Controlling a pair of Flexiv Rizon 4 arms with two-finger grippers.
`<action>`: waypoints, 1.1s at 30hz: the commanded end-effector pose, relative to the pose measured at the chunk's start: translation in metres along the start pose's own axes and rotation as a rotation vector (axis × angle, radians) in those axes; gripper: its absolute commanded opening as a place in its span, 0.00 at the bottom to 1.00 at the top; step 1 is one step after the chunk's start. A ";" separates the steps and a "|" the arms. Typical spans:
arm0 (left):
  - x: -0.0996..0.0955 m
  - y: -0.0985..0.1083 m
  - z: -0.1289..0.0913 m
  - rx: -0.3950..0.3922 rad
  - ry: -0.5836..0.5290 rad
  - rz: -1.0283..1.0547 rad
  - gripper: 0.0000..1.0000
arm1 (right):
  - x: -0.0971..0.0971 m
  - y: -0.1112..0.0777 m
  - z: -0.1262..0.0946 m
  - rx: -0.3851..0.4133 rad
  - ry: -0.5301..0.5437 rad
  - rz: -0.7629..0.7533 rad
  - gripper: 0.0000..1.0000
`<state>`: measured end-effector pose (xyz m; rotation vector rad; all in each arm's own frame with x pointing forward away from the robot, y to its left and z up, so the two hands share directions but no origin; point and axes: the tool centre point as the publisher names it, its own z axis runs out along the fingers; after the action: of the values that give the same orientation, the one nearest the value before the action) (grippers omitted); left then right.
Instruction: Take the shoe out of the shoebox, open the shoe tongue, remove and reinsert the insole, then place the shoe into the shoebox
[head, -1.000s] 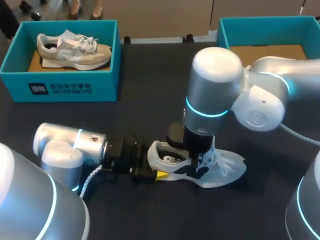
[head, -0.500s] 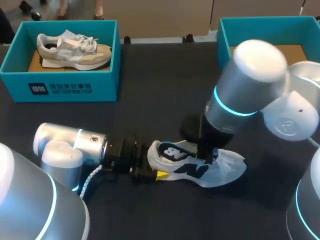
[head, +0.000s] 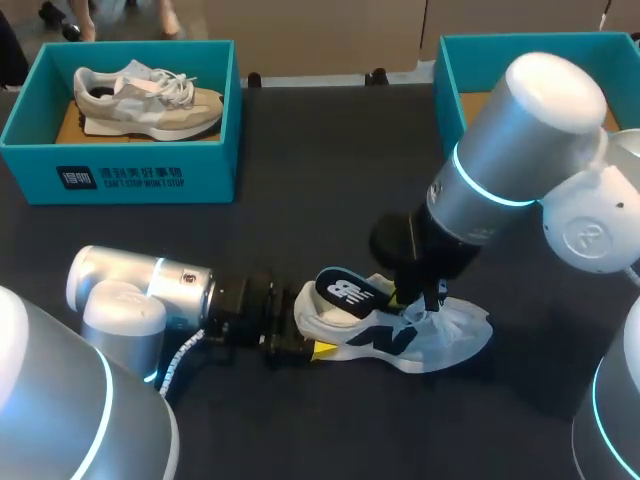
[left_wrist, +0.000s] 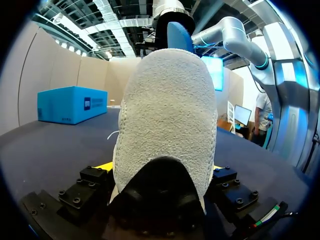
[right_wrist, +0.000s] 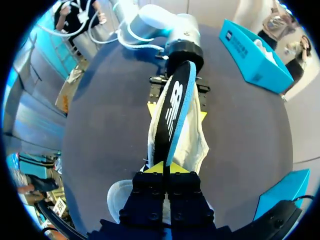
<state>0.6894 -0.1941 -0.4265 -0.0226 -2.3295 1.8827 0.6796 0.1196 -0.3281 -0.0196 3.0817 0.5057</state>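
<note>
A white shoe (head: 440, 335) with dark side markings lies on the black table, toe to the right. My left gripper (head: 305, 348) holds its heel from the left, a finger against each side; in the left wrist view the fuzzy heel (left_wrist: 167, 115) fills the space between the fingers. My right gripper (head: 408, 298) hovers over the shoe's middle, shut on the middle part of the insole (head: 345, 292). The insole is black on top and blue beneath, and slants up out of the shoe. In the right wrist view the insole (right_wrist: 172, 107) stretches from my right gripper (right_wrist: 167, 169) toward the left gripper (right_wrist: 177, 111).
A teal shoebox (head: 120, 175) at the back left holds a beige shoe (head: 150, 100). A second teal shoebox (head: 450, 70) stands at the back right with a bare cardboard bottom, partly behind my right arm.
My right arm has risen and swung right, drawing the insole up out of the shoe. The left gripper and the shoe have stayed in place.
</note>
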 end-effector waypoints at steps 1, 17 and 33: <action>-0.001 0.006 0.003 -0.003 -0.001 -0.001 0.00 | -0.006 0.015 0.003 0.013 0.025 -0.032 0.00; -0.001 0.006 0.003 -0.003 -0.001 -0.001 0.00 | -0.003 0.044 0.005 0.029 0.084 -0.162 0.05; -0.001 0.006 0.003 -0.003 -0.001 -0.001 0.00 | -0.010 0.034 -0.024 0.036 0.045 -0.087 0.65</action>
<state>0.6893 -0.1944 -0.4266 -0.0230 -2.3298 1.8823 0.6927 0.1548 -0.3037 -0.1755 3.1235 0.4462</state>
